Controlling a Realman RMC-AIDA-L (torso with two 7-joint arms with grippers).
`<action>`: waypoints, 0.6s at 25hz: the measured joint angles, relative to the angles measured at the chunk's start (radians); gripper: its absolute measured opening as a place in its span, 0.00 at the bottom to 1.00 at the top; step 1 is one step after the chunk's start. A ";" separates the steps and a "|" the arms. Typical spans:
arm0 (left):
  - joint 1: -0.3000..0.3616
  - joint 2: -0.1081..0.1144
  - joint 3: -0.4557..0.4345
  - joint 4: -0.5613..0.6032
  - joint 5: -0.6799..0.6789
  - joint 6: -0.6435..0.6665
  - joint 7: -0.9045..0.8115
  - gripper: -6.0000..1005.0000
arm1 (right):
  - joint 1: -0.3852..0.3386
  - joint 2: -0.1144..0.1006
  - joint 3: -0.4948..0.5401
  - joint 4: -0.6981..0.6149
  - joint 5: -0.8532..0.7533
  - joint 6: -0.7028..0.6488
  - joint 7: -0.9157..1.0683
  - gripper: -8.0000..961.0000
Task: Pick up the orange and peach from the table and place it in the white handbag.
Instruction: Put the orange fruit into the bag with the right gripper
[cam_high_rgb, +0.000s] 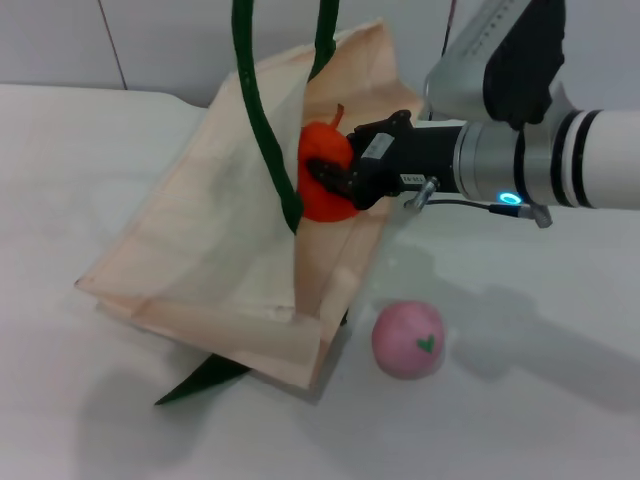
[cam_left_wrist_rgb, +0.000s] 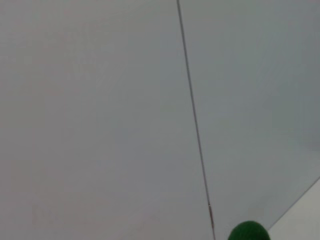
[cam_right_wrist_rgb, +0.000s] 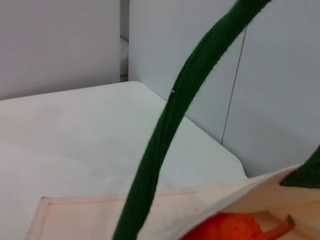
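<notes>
Orange (cam_high_rgb: 322, 175) pinched in right gripper (cam_high_rgb: 335, 172) over the white handbag (cam_high_rgb: 200, 250) mouth — handles drawn upward, presumably holding it open; peach (cam_high_rgb: 408, 339) waits on the table (cam_high_rgb: 520, 400) beside the bag.

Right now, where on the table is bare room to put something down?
Bare table lies left of the white handbag and in front of the peach. It is crowded at the bag's mouth, where the right claw holds the orange.
</notes>
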 joint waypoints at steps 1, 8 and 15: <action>0.000 0.000 0.005 0.000 -0.001 0.000 -0.003 0.13 | 0.006 0.000 -0.002 0.014 0.011 0.006 -0.013 0.36; 0.004 0.000 0.021 0.006 -0.025 0.001 -0.007 0.13 | 0.032 0.000 -0.006 0.087 0.084 0.046 -0.100 0.30; 0.005 0.000 0.035 0.026 -0.034 -0.005 -0.017 0.13 | 0.072 -0.001 -0.002 0.161 0.107 0.076 -0.131 0.23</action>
